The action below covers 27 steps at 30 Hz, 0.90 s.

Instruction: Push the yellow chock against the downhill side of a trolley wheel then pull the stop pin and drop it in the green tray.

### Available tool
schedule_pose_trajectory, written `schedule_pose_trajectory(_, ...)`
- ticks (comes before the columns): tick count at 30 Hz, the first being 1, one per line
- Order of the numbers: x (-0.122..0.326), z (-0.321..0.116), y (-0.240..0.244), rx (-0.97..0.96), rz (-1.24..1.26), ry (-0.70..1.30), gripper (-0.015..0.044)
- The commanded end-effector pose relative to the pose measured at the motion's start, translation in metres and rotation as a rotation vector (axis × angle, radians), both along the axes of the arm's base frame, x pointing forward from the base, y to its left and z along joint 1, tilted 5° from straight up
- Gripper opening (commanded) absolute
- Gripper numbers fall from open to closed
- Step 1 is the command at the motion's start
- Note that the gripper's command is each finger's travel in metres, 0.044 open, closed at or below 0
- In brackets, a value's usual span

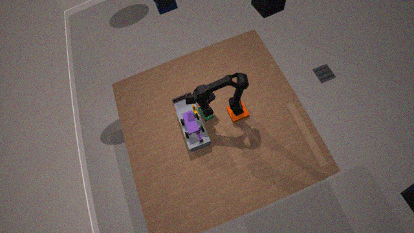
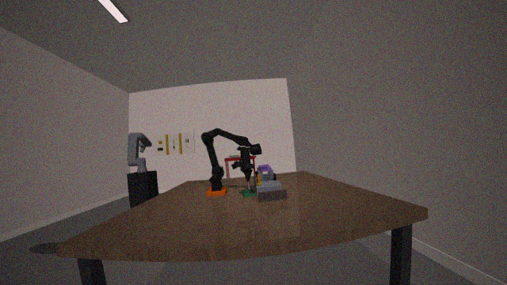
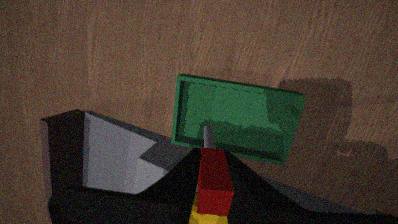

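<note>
My gripper [image 1: 207, 113] [image 2: 249, 180] [image 3: 210, 156] is shut on the red-headed stop pin [image 3: 215, 172] [image 2: 249, 185], red head between the fingers and grey shaft pointing down over the near edge of the green tray [image 3: 227, 107] [image 1: 209, 117] [image 2: 247, 194]. The purple trolley [image 1: 191, 122] [image 2: 264, 169] stands on the grey ramp [image 1: 182, 106] [image 2: 269, 184] [image 3: 112, 155]. The yellow chock [image 1: 195, 109] [image 2: 259, 181] is on the ramp, close to the trolley's tray-side wheel at its downhill end; whether they touch is too small to tell.
The ramp's dark end stop [image 1: 182, 98] [image 2: 272, 195] [image 3: 65, 155] is at its low end. The ramp's side edge runs close beside the tray. The arm's orange base [image 1: 239, 116] [image 2: 216, 191] stands on the other side of the tray.
</note>
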<state>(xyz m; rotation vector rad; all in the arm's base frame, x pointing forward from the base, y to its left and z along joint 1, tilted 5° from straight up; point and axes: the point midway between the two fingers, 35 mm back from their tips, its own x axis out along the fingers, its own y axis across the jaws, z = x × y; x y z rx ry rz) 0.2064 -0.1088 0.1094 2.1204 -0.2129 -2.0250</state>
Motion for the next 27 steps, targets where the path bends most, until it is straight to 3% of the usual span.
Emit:
schedule_pose_trajectory(1, 0.000, -0.011, -0.008, -0.022, -0.001, 0.003, 0.0000)
schedule_pose_trajectory(12, 0.000, -0.031, -0.022, -0.024, -0.001, 0.003, 0.0000)
schedule_pose_trajectory(19, 0.000, -0.031, -0.019, -0.024, -0.001, 0.003, 0.0184)
schedule_pose_trajectory(27, 0.000, -0.034, -0.013, -0.023, -0.001, 0.003, 0.0190)
